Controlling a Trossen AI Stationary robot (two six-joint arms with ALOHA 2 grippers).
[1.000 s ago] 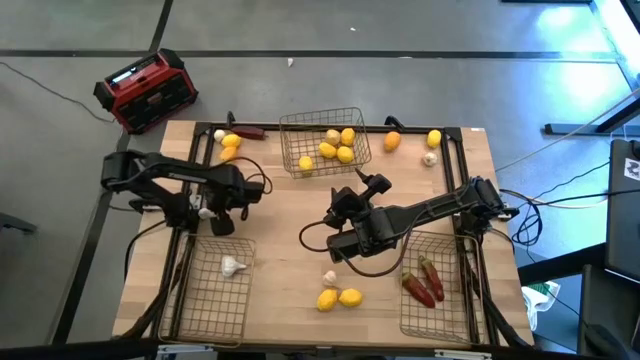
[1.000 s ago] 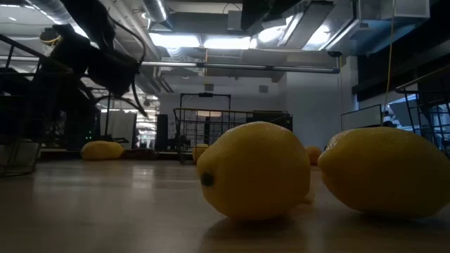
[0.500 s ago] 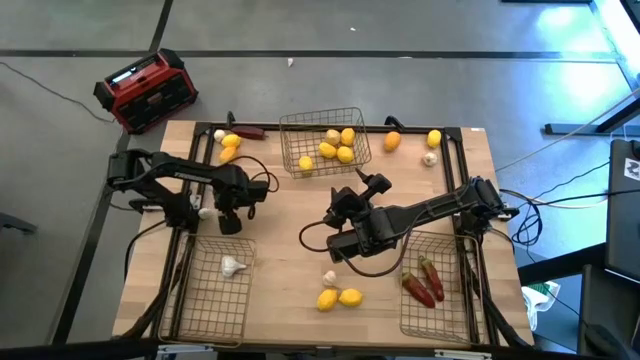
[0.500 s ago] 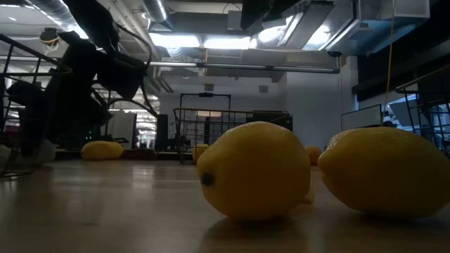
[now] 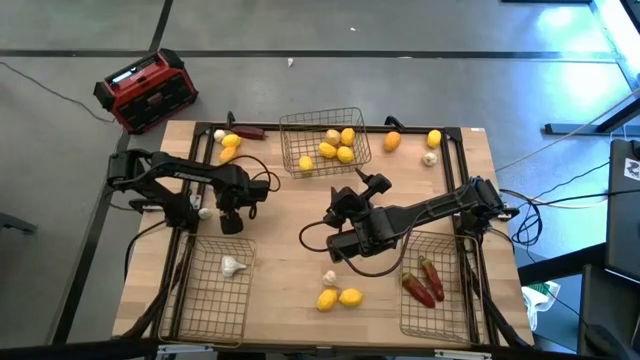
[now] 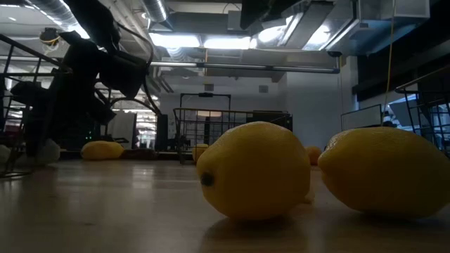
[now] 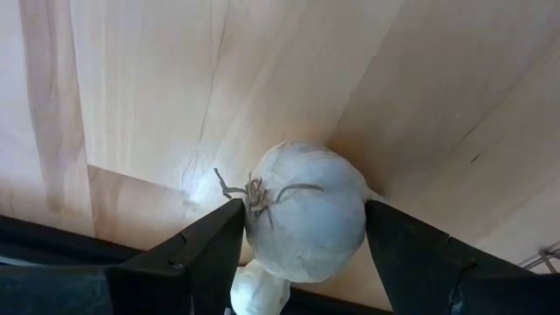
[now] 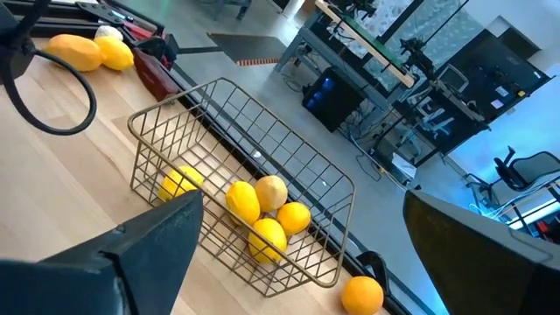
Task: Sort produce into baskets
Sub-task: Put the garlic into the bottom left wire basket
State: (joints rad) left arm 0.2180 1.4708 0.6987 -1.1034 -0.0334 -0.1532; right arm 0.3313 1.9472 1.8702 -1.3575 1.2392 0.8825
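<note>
- The left claw [image 7: 302, 249] is part open around a white garlic bulb [image 7: 305, 213]; the two dark fingers [image 7: 197, 254] are on both sides of it, and its dry stem end faces the wrist camera.
- From above, this claw [image 5: 229, 222] hangs over the table [image 5: 290, 220] just above the near-left basket [image 5: 212, 290], but the bulb itself is hidden under the arm there.
- In the low view the left arm is only a dark shape at the left edge, and a pale lump [image 6: 43, 152] at its bottom can be the bulb; I cannot tell for sure.
- A second pale bulb [image 7: 259, 288] shows below the first one in the left wrist view, cut off by the fingers.
- One garlic bulb [image 5: 232, 266] lies inside the near-left basket.
- The right claw [image 5: 355, 205] is released, its fingers spread wide, over the middle of the table and grasping nothing.
- The far basket [image 5: 324, 141] holds several yellow fruits [image 5: 327, 150]; in the right wrist view part of its near long side is covered by a finger.
- The near-right basket [image 5: 436, 290] holds dark red chili pieces [image 5: 422, 288]; their long axes run slanted, from the table's centre toward the near-right corner.
- Two lemons [image 5: 338, 298] lie side by side on the table near its front edge, with a small garlic bulb [image 5: 329, 278] just beside them.
- These lemons fill the low view; the right one [image 6: 387, 171] is cut off by the frame, and its long axis lies across the picture.
</note>
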